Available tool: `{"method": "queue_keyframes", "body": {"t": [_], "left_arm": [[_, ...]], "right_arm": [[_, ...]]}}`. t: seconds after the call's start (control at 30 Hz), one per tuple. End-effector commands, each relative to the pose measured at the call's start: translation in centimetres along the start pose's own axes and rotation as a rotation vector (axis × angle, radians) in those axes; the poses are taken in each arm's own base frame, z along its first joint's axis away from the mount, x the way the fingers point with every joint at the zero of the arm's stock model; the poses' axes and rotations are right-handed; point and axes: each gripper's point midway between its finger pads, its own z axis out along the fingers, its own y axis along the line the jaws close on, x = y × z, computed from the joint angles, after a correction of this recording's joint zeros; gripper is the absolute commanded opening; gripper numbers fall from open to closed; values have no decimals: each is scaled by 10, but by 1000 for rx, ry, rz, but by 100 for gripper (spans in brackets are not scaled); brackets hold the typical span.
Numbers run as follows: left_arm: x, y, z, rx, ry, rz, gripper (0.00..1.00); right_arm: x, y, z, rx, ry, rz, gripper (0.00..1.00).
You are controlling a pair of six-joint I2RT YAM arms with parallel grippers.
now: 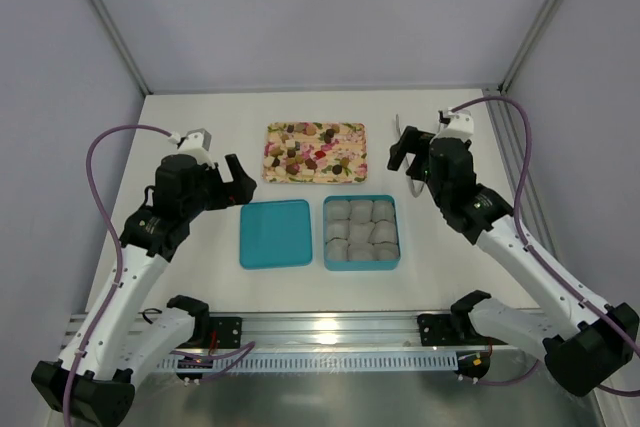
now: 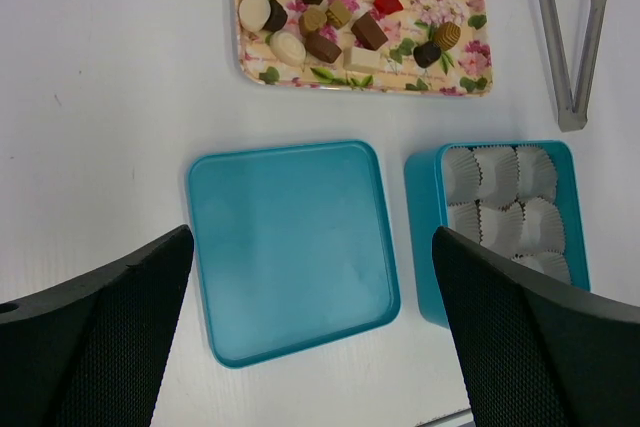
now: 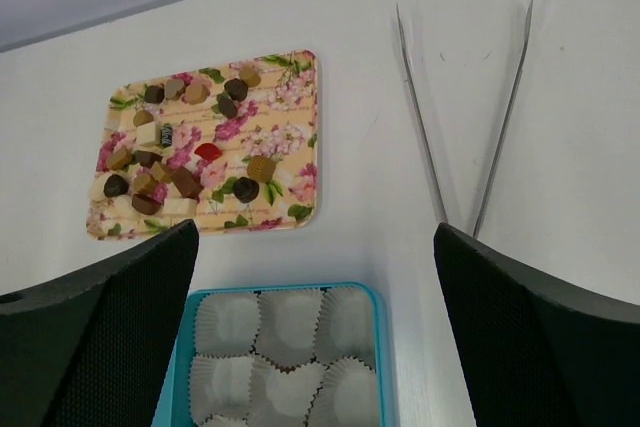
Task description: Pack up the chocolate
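You have a white table (image 1: 200,127) under both tools, matte and evenly lit (only soft shadows). Ahead of the left gripper (image 1: 243,179) and the right gripper (image 1: 400,155), past the table's far edge, stands a pale lilac-grey back wall (image 1: 320,7). Outboard of each gripper rises a side panel (image 1: 45,87) of the same colour, met by slanting metal posts (image 1: 105,17). Behind the grippers, an aluminium rail (image 1: 330,325) catches a bright glare.

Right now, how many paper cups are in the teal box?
9 paper cups, three rows of three filling the teal box; from overhead none looks hidden.
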Motion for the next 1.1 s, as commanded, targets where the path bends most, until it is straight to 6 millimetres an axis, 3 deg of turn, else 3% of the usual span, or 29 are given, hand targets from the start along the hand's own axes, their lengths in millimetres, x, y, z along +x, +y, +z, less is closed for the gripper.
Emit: {"method": "queue_keyframes", "body": {"t": [0.0,0.13,0.2,0.23,0.27,0.37,0.43,0.47,0.57,0.73,0.93,1.07], "left_arm": [[-11,-7,-2,35,-41,12,100],[-13,-8,-3,39,-47,15,100],[-13,-9,-4,45,-48,13,100],[-14,-9,-5,45,-53,11,100],[-13,-9,-6,47,-52,11,100],[-12,-11,-6,58,-48,10,100],[-12,-12,-5,60,-45,10,100],[-11,-14,-6,71,-40,9,100],[-10,-16,-6,87,-33,6,100],[-7,-19,-6,105,-20,5,100],[-8,-22,-7,117,-22,2,100],[-6,-22,-7,120,-17,1,100]], "right_arm": [[-15,5,-2,-1,-17,-15,100],[-22,4,2,11,21,-66,100],[-30,10,14,-18,57,-88,100],[-46,-1,20,14,62,-80,100],[-39,-8,35,28,111,-87,100],[-51,-31,54,58,154,-68,100],[-46,-46,71,84,189,-68,100],[-54,-60,78,115,185,-56,100],[-49,-89,100,182,240,-42,100],[-21,-118,130,237,339,-49,100],[15,-122,160,202,469,-84,100],[41,-130,168,212,538,-94,100]]}}
